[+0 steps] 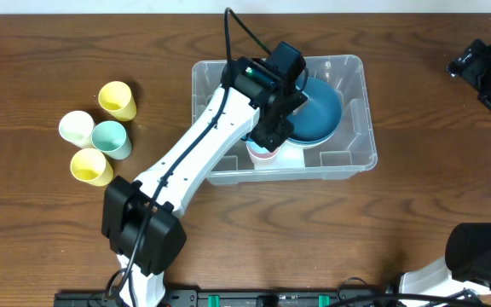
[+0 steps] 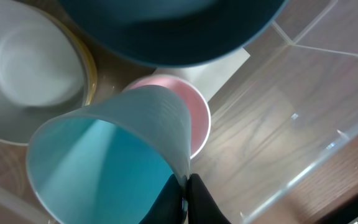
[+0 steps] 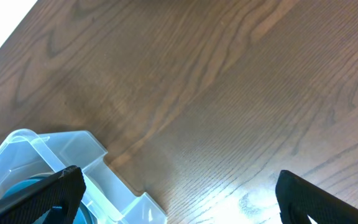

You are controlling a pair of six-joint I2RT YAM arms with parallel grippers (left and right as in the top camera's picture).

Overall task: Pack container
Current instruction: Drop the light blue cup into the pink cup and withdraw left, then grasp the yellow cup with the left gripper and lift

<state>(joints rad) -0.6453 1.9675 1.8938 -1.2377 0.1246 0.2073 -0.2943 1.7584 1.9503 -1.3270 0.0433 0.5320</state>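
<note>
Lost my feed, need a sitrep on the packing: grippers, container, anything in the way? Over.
Left gripper shut on teal cup, over container. Right gripper open, empty. Pink cup beneath, blue bowl alongside.

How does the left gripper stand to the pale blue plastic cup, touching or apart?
Touching. The left wrist view shows the left gripper shut on the pale blue plastic cup, its dark fingers pinching the cup's wall with no gap.
</note>
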